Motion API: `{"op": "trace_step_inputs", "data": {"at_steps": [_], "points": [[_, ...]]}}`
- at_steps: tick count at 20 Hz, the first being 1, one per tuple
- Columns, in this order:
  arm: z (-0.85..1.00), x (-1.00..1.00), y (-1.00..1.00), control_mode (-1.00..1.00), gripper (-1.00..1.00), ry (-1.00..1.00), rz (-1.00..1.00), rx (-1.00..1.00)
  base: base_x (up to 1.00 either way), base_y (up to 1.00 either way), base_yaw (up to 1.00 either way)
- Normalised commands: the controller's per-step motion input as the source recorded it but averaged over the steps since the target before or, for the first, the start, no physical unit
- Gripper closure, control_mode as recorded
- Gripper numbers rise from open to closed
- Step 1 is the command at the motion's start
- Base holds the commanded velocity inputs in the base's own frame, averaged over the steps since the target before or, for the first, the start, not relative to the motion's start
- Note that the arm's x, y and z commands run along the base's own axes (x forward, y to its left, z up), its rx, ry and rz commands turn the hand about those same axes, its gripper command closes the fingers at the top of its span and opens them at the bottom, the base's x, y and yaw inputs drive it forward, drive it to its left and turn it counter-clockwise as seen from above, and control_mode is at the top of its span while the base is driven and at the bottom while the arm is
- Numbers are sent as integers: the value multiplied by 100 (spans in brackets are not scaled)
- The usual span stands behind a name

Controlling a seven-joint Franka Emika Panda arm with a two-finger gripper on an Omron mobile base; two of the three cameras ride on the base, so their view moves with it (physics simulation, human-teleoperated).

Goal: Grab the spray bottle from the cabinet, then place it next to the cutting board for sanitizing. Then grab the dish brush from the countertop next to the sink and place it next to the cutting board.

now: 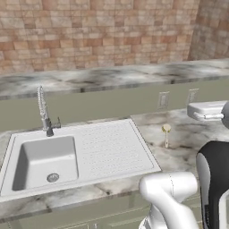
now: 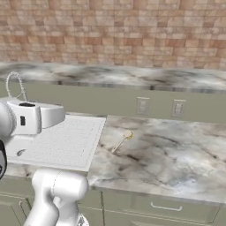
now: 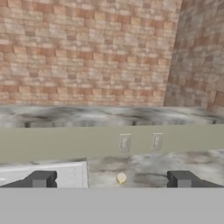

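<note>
Gripper (image 3: 111, 179) spread wide, nothing between fingers (image 3: 40, 179), held above countertop (image 2: 176, 154). Just ahead: dish brush (image 2: 121, 141) flat on marble, cream head (image 1: 166, 128) toward wall, handle toward front edge, just right of sink (image 1: 76, 154) draining board, apparently not touching it. Tap (image 1: 44, 112) behind basin. Farther back: green backsplash with two outlets (image 2: 142, 106), raised marble ledge, brick wall (image 3: 87, 48).
</note>
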Motion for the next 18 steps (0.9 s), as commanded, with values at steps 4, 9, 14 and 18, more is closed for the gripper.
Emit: {"op": "trace_step_inputs", "data": {"at_steps": [4,9,14,18], "points": [[0,0,0,100,-100,0,0,0,72,-20,0],[0,14,-9,-100,-100,4,-1,0,20,-15,0],[-11,68,-10,-100,-100,35,0,0,0,0,0],[-37,89,-22,-100,-100,33,2,10,0,0,0]]}}
